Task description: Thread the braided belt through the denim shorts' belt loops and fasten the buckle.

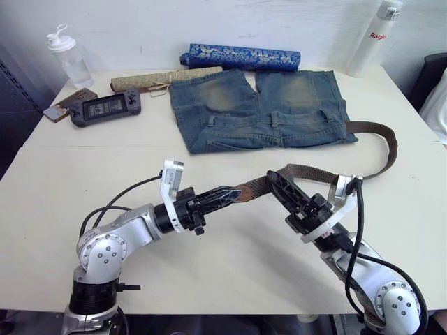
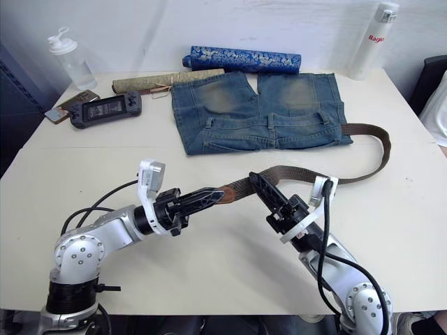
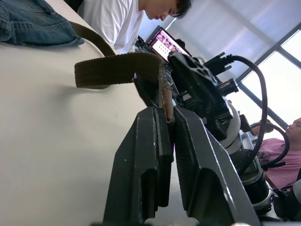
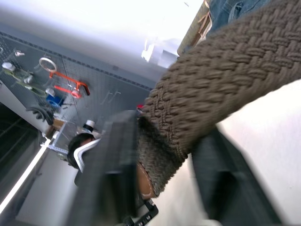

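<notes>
The denim shorts [image 1: 262, 105] lie flat at the back of the table, waistband toward me, with belt loops [image 1: 274, 120] along it. The braided belt [image 1: 307, 172] leaves the waistband's right end, curves round to the right and runs back to the table's middle. My left gripper [image 1: 229, 195] is shut on its reddish-brown leather tip [image 3: 165, 101], held a little above the table. My right gripper [image 1: 276, 180] is open just right of that tip, and the strap [image 4: 221, 80] passes between its fingers [image 4: 113, 165]. The buckle is hidden.
Behind the shorts lie a blue patterned roll [image 1: 241, 56] and a tan rolled mat [image 1: 164, 80]. A handheld console [image 1: 105, 108], a phone [image 1: 70, 105] and a clear bottle [image 1: 70, 56] sit back left. A white bottle [image 1: 374, 35] stands back right. People [image 3: 117, 19] sit beyond the table.
</notes>
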Robot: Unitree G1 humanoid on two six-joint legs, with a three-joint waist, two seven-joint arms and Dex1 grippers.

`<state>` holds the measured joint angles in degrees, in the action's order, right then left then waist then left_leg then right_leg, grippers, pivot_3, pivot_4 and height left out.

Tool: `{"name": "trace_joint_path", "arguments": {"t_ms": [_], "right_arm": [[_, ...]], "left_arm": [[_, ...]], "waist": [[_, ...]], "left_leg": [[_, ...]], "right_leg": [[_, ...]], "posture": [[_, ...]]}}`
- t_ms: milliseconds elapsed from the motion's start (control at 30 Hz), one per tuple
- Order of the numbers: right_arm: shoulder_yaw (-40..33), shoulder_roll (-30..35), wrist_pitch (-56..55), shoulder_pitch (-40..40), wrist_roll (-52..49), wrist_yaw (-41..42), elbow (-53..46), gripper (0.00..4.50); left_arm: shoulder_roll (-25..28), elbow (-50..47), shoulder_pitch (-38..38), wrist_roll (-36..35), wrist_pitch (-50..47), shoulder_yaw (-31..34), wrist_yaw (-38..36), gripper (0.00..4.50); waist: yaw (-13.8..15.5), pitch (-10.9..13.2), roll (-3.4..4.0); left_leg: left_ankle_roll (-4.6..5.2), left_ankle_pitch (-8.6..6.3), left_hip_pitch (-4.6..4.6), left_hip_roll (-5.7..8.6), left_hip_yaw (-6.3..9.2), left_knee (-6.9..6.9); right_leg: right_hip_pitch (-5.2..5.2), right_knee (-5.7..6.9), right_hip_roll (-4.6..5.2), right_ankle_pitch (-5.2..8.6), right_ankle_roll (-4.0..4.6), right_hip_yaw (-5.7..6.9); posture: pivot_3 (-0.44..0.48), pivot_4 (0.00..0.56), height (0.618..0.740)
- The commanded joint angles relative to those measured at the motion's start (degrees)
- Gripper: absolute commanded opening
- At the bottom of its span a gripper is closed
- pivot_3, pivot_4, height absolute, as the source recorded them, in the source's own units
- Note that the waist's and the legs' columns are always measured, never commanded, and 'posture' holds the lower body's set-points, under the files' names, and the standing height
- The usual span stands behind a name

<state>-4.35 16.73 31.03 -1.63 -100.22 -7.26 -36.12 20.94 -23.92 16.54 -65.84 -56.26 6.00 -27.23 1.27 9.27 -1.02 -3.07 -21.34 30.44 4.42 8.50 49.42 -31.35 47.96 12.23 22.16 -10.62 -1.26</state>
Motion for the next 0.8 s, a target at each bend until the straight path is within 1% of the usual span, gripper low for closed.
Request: {"name": "trace_joint_path", "arguments": {"t_ms": [33,100,133,167,200,233,300,333,433,500,533,600,633,667,700,733,800], "right_arm": [[0.23,-0.98,-1.21,0.19,-0.42,0.83,-1.37,0.04],[0.15,-1.07,-1.14,0.2,-0.16,1.1,-1.24,0.04],[0.16,-1.04,-1.06,0.26,0.01,1.25,-1.24,0.0],[0.19,-1.16,-1.12,0.26,0.02,1.32,-1.23,0.0],[0.13,-1.25,-1.23,0.2,-0.01,1.39,-1.24,0.0],[-0.16,-1.45,-1.56,0.01,-0.4,1.34,-1.21,0.0],[-0.75,-2.0,-2.46,-0.18,-0.98,1.3,-1.2,0.0],[-1.2,-2.28,-2.97,-0.25,-1.31,1.15,-1.17,0.0],[-2.54,-2.97,-4.53,-0.7,-1.9,0.49,-1.37,0.0],[-2.88,-2.95,-5.08,-1.14,-1.97,0.29,-1.82,0.0],[-2.93,-2.65,-4.99,-1.55,-1.6,0.4,-2.17,0.0],[-2.68,-2.34,-4.84,-2.27,-1.06,0.57,-2.75,0.0],[-2.57,-2.29,-4.83,-2.45,-0.91,0.61,-2.91,0.0],[-2.37,-2.24,-4.77,-2.67,-0.79,0.75,-3.17,0.0],[-2.17,-2.12,-4.68,-2.88,-0.67,0.87,-3.45,0.0],[-2.09,-1.92,-4.57,-2.99,-0.65,0.99,-3.53,0.0],[-2.06,-1.54,-4.45,-3.32,-0.76,1.32,-3.89,0.0]], "left_arm": [[1.31,-1.69,0.56,-0.39,0.73,-0.38,-1.81,0.46],[1.97,-1.8,0.62,-0.13,0.94,-0.59,-2.46,0.46],[2.23,-1.83,0.66,-0.12,1.08,-0.64,-2.68,1.06],[3.08,-1.95,0.89,0.6,1.46,-1.0,-3.7,1.34],[4.4,-2.15,1.23,1.78,1.92,-1.58,-5.33,1.79],[6.35,-2.34,1.54,4.01,2.88,-2.45,-7.56,2.15],[10.0,-1.62,1.92,7.4,4.88,-3.62,-12.42,3.29],[11.88,-0.4,2.26,9.09,6.13,-3.96,-15.04,3.6],[19.6,8.17,5.4,15.31,12.0,-4.95,-28.58,3.6],[21.99,13.56,7.89,19.03,15.77,-6.15,-34.39,3.6],[21.73,19.84,12.03,25.81,22.1,-9.19,-35.42,3.6],[18.75,31.79,20.4,39.56,35.38,-15.58,-33.56,3.6],[17.34,36.13,23.15,44.13,40.45,-17.54,-33.02,3.6],[14.17,42.32,27.36,49.02,46.48,-19.41,-30.34,3.6],[10.55,48.67,31.76,53.58,51.99,-20.84,-26.25,3.6],[7.39,53.99,35.34,56.47,55.49,-21.44,-23.11,3.6],[2.35,63.82,41.33,63.15,63.69,-23.59,-17.16,3.6]], "waist": [[0.01,0.0,0.0],[0.01,0.0,0.0],[-0.01,0.0,0.0],[0.0,0.0,0.01],[0.0,0.0,0.01],[0.0,0.0,0.01],[-0.07,0.0,0.05],[-0.07,0.01,0.06],[-0.03,0.02,0.08],[-0.03,0.02,0.08],[-0.04,0.02,0.09],[0.89,0.03,0.09],[1.18,0.02,0.06],[1.08,0.01,0.04],[1.05,-0.01,0.01],[1.11,0.01,0.0],[1.25,0.1,-0.19]], "left_leg": [[0.0,0.0,0.0,0.0,0.0,0.0],[0.0,0.0,0.0,0.0,0.0,0.0],[0.0,0.0,0.0,0.0,0.0,0.0],[0.0,0.0,0.0,0.0,0.0,0.0],[0.0,0.0,0.0,0.0,0.0,0.0],[0.0,0.0,0.0,0.0,-0.01,0.0],[0.0,0.0,0.0,0.01,-0.02,0.0],[0.0,-0.01,0.0,0.0,-0.05,-0.02],[0.0,-0.01,0.0,0.0,-0.06,-0.03],[0.01,-0.01,0.0,0.0,-0.06,-0.04],[0.01,-0.01,0.01,0.0,-0.06,-0.04],[0.03,-0.02,0.01,0.05,-0.07,-0.04],[0.04,-0.01,0.06,0.12,-0.03,0.0],[0.05,0.0,0.13,0.16,-0.03,0.05],[0.13,-0.05,0.15,0.17,-0.09,0.05],[0.19,-0.08,0.15,0.29,-0.12,0.05],[0.24,-0.09,0.23,0.47,-0.04,0.07]], "right_leg": [[0.0,0.0,0.0,0.0,0.01,0.0],[0.0,0.01,0.0,0.01,0.02,-0.01],[0.0,0.01,0.0,0.01,0.02,-0.01],[0.0,0.01,0.0,0.02,0.04,-0.01],[-0.01,0.01,0.0,0.02,0.05,-0.01],[-0.01,0.01,0.0,0.05,0.09,0.0],[-0.02,0.01,-0.02,0.07,0.13,0.01],[-0.02,0.02,-0.04,0.09,0.17,-0.01],[-0.05,0.03,-0.05,0.14,0.27,0.01],[-0.05,0.05,-0.05,0.16,0.31,0.02],[-0.06,0.05,-0.05,0.17,0.33,0.03],[-0.02,0.04,-0.02,0.17,0.32,0.02],[-0.01,0.04,0.0,0.16,0.32,0.04],[-0.05,0.0,0.02,0.13,0.32,0.04],[-0.04,-0.06,0.07,0.11,0.3,-0.01],[-0.05,-0.06,0.17,0.04,0.15,-0.02],[-0.06,-0.1,0.25,-0.14,-0.21,-0.04]], "posture": [[0.0,0.15,0.637],[0.0,0.15,0.637],[0.0,0.15,0.637],[0.0,0.15,0.637],[0.0,0.15,0.637],[0.0,0.15,0.637],[0.0,0.15,0.637],[0.0,0.15,0.637],[0.0,0.15,0.637],[0.0,0.15,0.637],[0.0,0.15,0.637],[0.0,0.15,0.637],[0.0,0.15,0.637],[0.0,0.15,0.637],[0.0,0.15,0.637],[0.0,0.15,0.637],[0.0,0.15,0.637]]}}
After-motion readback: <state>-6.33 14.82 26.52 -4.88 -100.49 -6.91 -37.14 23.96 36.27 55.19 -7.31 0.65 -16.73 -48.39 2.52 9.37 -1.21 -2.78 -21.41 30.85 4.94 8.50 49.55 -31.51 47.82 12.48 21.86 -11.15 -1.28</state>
